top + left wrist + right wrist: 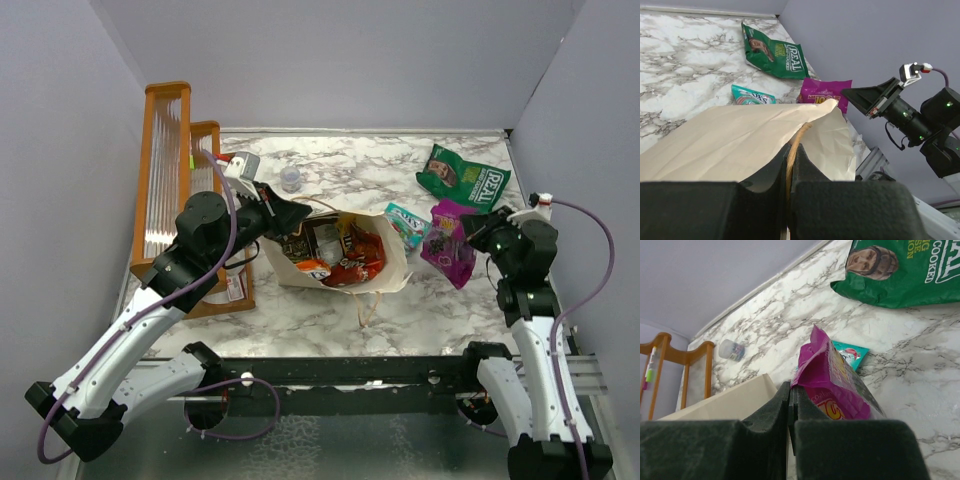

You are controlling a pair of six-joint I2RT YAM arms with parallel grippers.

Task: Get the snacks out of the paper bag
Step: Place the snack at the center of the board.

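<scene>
I am watching my left tool (pixel 790 162) pinching the paper bag (pixel 393 262) at its rim, by the tan handle (pixel 796 142). The bag is lying open mid-counter (pixel 330 170) with orange-red and brown packets (pixel 350 258) inside. My right tool (pixel 791 392) is gripping the purple pouch (pixel 832 375) just right of the bag, beside the teal-pink packet (pixel 405 224). The green chip bag (pixel 463 177) is lying farther back.

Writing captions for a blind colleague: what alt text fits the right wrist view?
The right gripper is shut on the edge of a purple pouch, with a marble table beneath. Behind it lie a teal packet and a green chip bag; the cream paper bag, a small clear cup and an orange-framed wooden rack sit to the left.
</scene>
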